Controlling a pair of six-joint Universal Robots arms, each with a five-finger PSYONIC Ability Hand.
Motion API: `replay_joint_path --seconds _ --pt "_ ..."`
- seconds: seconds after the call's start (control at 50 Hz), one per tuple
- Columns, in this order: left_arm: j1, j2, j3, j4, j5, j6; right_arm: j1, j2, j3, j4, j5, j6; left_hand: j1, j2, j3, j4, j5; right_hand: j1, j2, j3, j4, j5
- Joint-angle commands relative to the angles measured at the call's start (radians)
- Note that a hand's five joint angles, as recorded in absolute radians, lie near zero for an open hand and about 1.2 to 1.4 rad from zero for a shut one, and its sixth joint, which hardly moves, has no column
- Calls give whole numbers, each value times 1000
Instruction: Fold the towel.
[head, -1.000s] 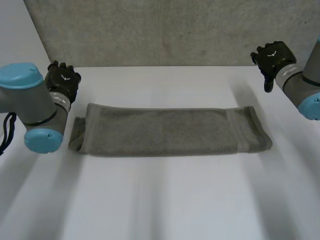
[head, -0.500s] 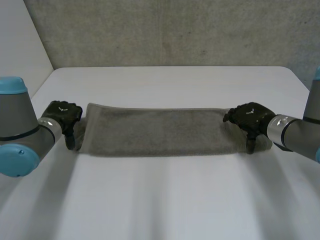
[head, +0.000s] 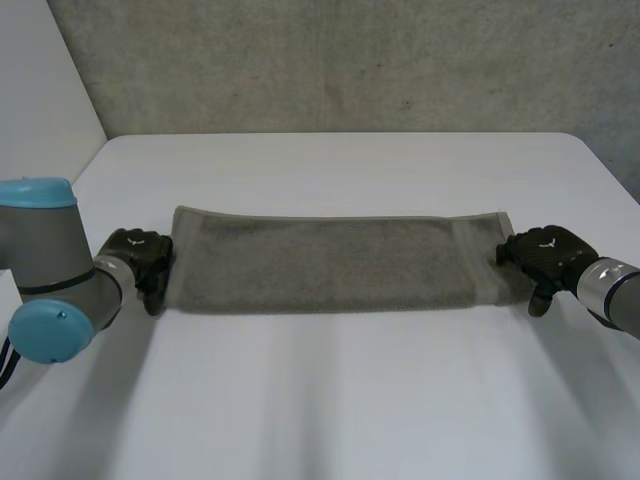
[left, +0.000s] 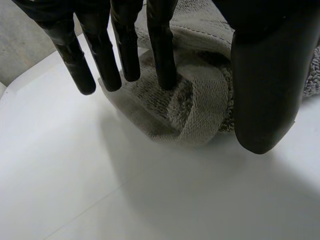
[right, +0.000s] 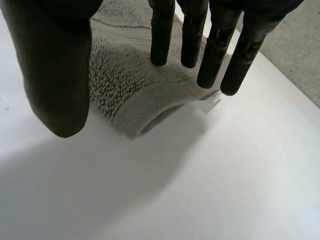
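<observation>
**Both hands spread at the short ends of the folded towel**

The grey towel (head: 330, 262) lies flat on the white tabletop (head: 340, 400), folded into a long, narrow strip. A grey wall (head: 350, 60) stands well behind it.

The left hand (head: 140, 255) is at the towel's left short end and the right hand (head: 545, 255) at its right short end, so the whole strip stretches between them.

In the left wrist view, the left hand is released. Its fingers (left: 160, 50) are straight, with their tips down at the towel's end corner, where the layers of cloth (left: 200, 110) curl over one another. The thumb (left: 262, 90) stands apart on the other side of that corner, and nothing is pinched.

In the right wrist view, the right hand is likewise released. Its straight fingers (right: 162, 35) are on one side of the rounded towel end (right: 135, 95). Its thumb (right: 55, 75) is well apart on the other side, and the cloth lies loose between them.

Half a second ago the right hand rested on the towel some way in from its right end. It has since drawn outward to the very end, uncovering the border band there. The left hand has kept its place at the left end. A second ago both hands were still up behind the towel's far corners. The towel itself has not shifted.
</observation>
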Motion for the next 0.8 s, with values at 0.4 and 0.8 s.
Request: replay_joint_path --seconds 0.4,0.8 --pt "11 15 -8 3 -2 -4 7 5 48 -124 5 76 350 351 351 351 349 902 893 893 887 879" --pt "92 50 -88 3 3 -87 -7 10 48 -127 14 61 597 597 597 597 596 948 939 939 933 925"
